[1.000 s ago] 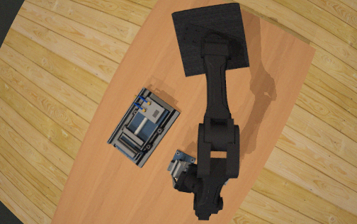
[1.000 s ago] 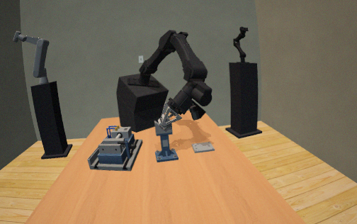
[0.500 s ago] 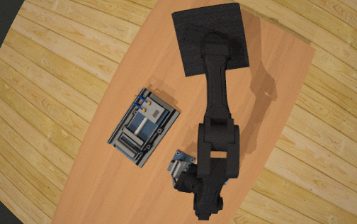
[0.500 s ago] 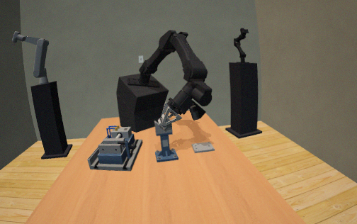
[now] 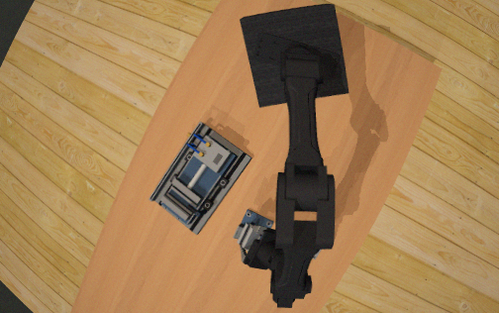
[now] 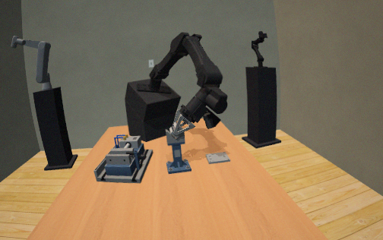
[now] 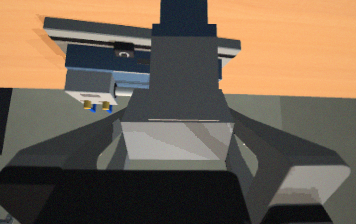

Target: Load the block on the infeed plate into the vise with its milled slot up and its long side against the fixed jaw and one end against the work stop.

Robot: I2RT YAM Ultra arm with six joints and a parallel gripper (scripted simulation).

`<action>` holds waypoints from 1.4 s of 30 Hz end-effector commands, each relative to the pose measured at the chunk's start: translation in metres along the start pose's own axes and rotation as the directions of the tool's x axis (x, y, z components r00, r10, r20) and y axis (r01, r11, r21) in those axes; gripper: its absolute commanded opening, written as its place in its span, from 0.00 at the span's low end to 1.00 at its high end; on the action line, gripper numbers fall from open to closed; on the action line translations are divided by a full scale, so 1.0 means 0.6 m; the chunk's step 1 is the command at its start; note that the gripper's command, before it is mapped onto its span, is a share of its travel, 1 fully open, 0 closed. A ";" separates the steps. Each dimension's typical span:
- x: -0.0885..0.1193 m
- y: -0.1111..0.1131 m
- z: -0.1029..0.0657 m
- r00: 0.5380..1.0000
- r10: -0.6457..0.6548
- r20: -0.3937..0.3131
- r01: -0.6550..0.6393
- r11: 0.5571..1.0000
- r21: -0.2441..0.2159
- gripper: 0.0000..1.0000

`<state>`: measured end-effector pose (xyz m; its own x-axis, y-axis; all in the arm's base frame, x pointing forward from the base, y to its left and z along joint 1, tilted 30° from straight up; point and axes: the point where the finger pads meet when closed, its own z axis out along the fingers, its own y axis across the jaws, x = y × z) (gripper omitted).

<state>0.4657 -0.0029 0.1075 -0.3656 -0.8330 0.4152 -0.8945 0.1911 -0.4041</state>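
My gripper [image 6: 176, 131] [image 7: 177, 112] is shut on the part [image 7: 176, 142], whose pale grey face shows between the fingers in the wrist view. The gripper slants down at the top of the V-block [image 7: 184, 70], which stands on a blue pedestal [image 6: 177, 153]. Whether the part touches the V-block cannot be told, and its milled slot cannot be made out. The vise [image 5: 213, 179] [image 6: 119, 169] [image 7: 100, 59] stands open, to the left of the pedestal in the exterior view. The infeed plate [image 6: 217, 158] lies with no block on it.
The air cylinder [image 5: 217, 158] [image 6: 130, 141] has blue hoses and brass fittings on its top. The vise sits on a grey slotted base plate [image 6: 146, 167]. The pedestal's bolted blue foot [image 6: 177, 168] stands on the table between the vise and the infeed plate.
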 end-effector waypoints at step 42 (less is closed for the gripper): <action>0.009 -0.017 -0.020 1.000 0.020 -0.004 -0.020 0.999 0.030 0.81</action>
<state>0.4657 -0.0020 0.1080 -0.3641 -0.8327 0.4172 -0.8946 0.1880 -0.4054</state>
